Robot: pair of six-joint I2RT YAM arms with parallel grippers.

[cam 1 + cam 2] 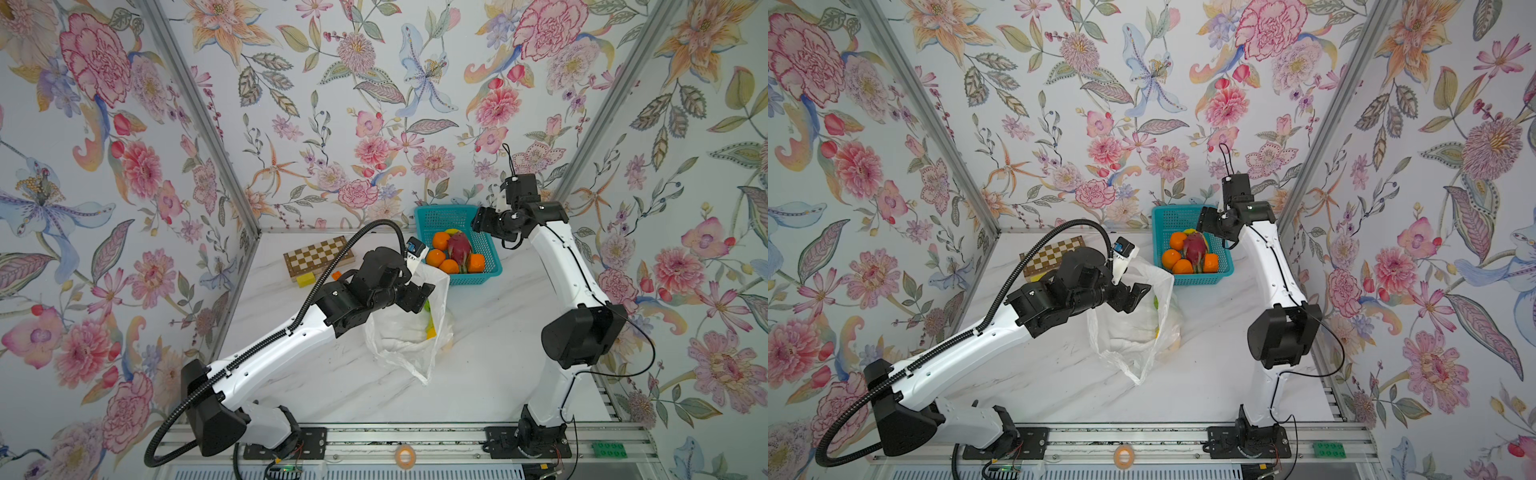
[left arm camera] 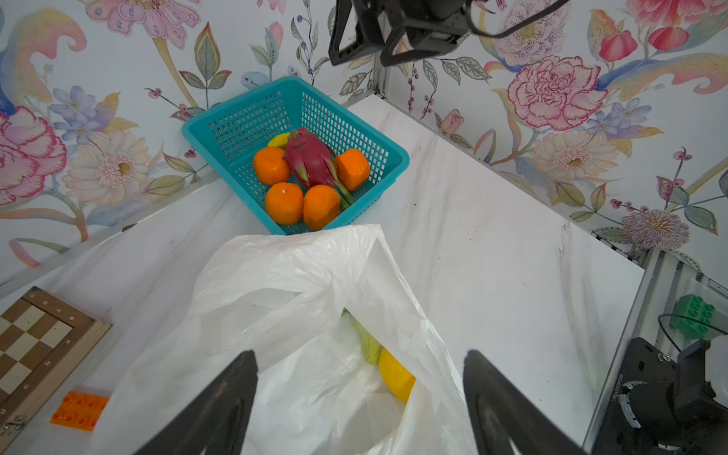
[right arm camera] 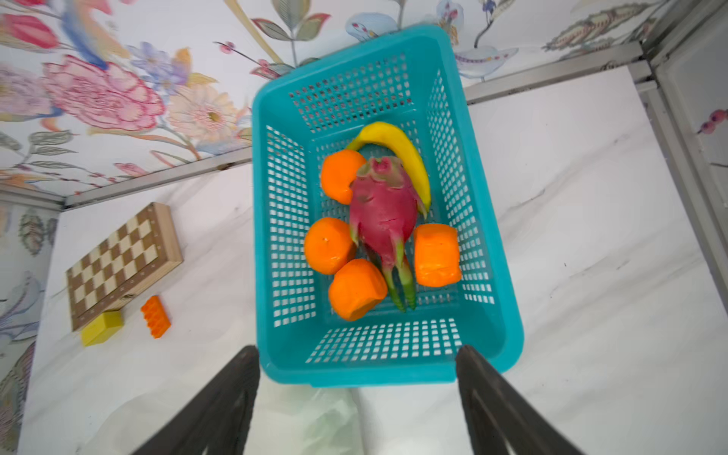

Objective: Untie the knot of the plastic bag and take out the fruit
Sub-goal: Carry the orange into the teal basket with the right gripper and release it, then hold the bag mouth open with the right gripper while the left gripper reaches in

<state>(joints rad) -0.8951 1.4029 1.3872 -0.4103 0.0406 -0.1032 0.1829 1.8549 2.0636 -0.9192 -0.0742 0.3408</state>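
The white plastic bag (image 1: 399, 340) (image 1: 1125, 332) lies mid-table with its mouth open; the knot is out of view. My left gripper (image 1: 422, 297) (image 2: 360, 354) hovers open over that mouth, holding nothing. Inside the bag (image 2: 275, 299) show a yellow fruit (image 2: 396, 378) and a green one (image 2: 368, 342). The teal basket (image 1: 478, 278) (image 3: 354, 378) at the back holds several oranges (image 3: 329, 246), a dragon fruit (image 3: 384, 212) and a banana (image 3: 398, 145). My right gripper (image 1: 478, 220) (image 3: 357, 350) hangs open above the basket's near rim, empty.
A wooden chessboard (image 1: 318, 257) lies back left with a yellow block (image 1: 305, 279) and an orange block (image 2: 78, 409) beside it. On the front rail sit a green block (image 1: 609, 451) and a tape roll (image 1: 405, 456). Floral walls close in three sides.
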